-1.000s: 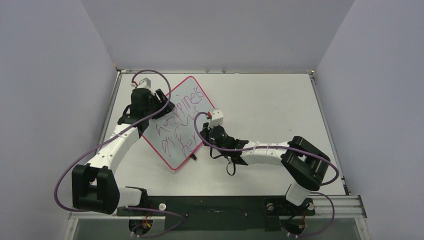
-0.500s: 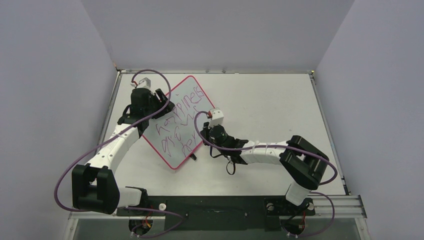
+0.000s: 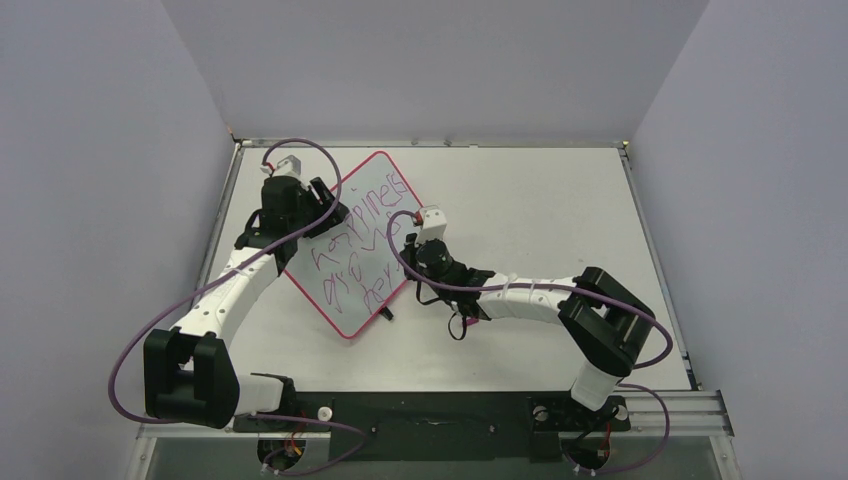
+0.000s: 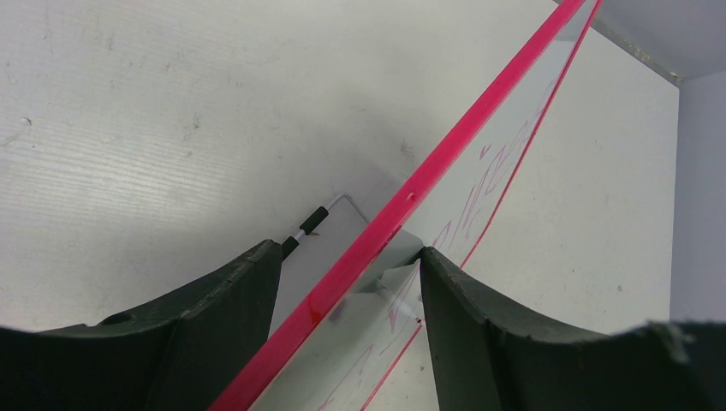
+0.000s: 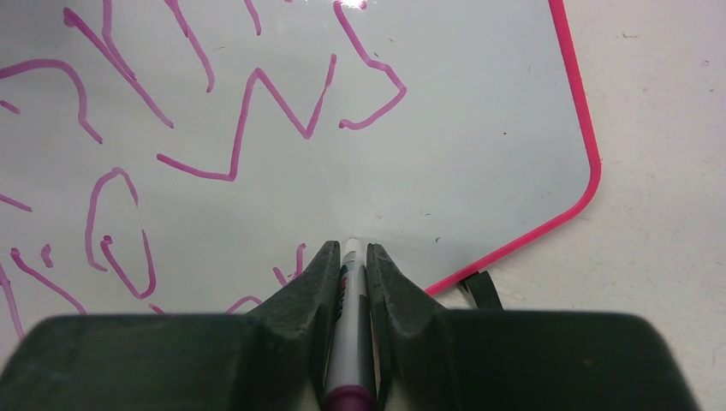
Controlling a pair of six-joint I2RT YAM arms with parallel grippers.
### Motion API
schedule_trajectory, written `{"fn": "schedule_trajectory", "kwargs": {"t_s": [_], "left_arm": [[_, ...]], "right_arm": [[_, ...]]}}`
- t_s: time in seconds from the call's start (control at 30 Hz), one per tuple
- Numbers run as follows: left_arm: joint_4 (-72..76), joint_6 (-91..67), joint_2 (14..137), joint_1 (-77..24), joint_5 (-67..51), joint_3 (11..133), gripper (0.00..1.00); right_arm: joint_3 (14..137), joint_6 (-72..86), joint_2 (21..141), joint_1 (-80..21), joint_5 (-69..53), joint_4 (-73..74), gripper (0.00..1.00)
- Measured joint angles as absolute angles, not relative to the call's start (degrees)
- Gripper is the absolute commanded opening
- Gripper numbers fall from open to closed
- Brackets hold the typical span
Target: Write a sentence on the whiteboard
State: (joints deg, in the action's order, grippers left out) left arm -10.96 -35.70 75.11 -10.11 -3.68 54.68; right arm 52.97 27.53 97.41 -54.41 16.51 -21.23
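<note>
Whiteboard with purple sentence, on table
Left gripper jaws straddle the frame edge; right gripper jaws clamp a marker.

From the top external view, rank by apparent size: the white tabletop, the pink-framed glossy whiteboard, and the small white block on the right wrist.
1. White tabletop, by far the largest.
2. Pink-framed glossy whiteboard, partly hidden by the left arm.
3. Small white block on the right wrist, smallest, though it sits nearer the camera.

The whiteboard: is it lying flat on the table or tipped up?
Tipped up. The left gripper straddles the whiteboard edge, and a wire stand shows beneath.
</note>
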Motion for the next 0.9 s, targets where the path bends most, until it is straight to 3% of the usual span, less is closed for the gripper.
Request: {"fn": "schedule_trajectory", "kwargs": {"t_s": [0.9], "left_arm": [[-10.94,-35.64,75.11,-10.11,-3.68,54.68,0.46]], "right_arm": [[50.24,28.32,96.9,-57.87,17.63,-22.5,0.0]]}}
